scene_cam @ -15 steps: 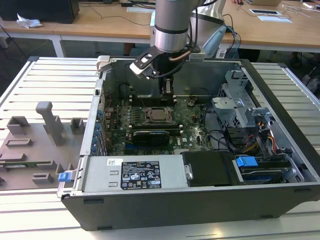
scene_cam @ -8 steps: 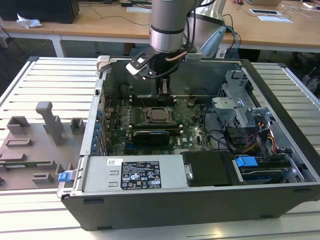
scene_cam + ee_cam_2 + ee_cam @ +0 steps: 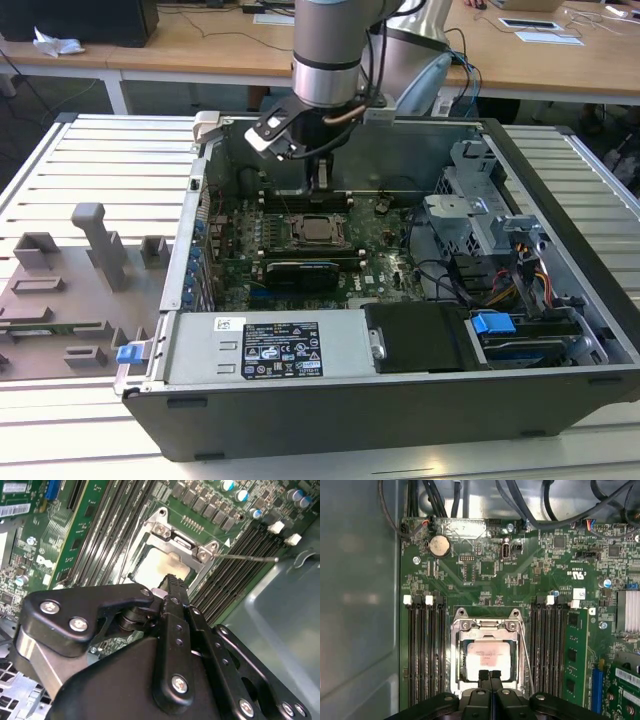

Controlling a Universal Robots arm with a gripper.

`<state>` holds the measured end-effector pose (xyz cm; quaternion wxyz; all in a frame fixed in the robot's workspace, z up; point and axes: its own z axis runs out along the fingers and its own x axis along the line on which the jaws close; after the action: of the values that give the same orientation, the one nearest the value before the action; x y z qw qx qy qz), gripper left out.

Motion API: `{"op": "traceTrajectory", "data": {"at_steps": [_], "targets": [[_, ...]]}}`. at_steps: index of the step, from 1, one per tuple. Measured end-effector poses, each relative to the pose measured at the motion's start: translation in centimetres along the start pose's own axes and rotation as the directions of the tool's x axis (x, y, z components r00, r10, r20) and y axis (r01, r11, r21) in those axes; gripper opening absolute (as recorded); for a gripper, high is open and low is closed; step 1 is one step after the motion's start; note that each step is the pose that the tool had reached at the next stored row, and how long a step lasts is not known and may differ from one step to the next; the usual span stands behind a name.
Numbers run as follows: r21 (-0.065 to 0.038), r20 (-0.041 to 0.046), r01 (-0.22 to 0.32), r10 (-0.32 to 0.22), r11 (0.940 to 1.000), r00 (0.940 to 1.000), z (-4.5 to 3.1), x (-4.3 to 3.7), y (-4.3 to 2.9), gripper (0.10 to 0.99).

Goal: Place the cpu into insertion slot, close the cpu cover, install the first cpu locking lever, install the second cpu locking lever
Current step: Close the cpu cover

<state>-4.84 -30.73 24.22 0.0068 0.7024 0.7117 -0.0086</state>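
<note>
Cpu (image 3: 489,657) under cpu cover (image 3: 487,626), just beneath pressed-together jaws.

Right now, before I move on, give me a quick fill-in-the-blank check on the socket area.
1. The ____ sits in the insertion slot, its silver top showing through the window.
2. The cpu cover lies flat, ____ over the chip, not open.
3. The hand, above the socket's edge, has its fingers ____, with nothing between them.
Missing words: cpu; closed; shut.
</note>
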Motion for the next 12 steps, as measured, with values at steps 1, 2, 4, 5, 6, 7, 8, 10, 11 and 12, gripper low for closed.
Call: {"op": "traceTrajectory", "data": {"at_steps": [1,2,4,5,6,7,8,10,11,12], "targets": [[0.0,0.0,0.0,0.0,1.0,1.0,0.23,0.01,-0.23,0.106],[0.0,0.0,0.0,0.0,1.0,1.0,0.46,0.02,-0.43,0.106],[0.0,0.0,0.0,0.0,1.0,1.0,0.75,0.02,-0.77,0.106],[0.0,-0.0001,0.0,0.0,1.0,1.0,0.88,0.03,-0.96,0.106],[0.0,0.0,0.0,0.0,1.0,1.0,1.05,0.04,-1.2,0.106],[0.0,0.0001,0.0,0.0,1.0,1.0,1.18,0.04,-1.37,0.106],[0.0,0.0,0.0,0.0,1.0,1.0,1.49,0.05,-1.62,0.106],[0.0,0.0001,0.0,0.0,1.0,1.0,2.04,0.07,-1.92,0.106],[0.0,0.0001,0.0,0.0,1.0,1.0,2.24,0.07,-1.99,0.106],[0.0,0.0,0.0,0.0,1.0,1.0,2.55,0.08,-2.09,0.106]]}}
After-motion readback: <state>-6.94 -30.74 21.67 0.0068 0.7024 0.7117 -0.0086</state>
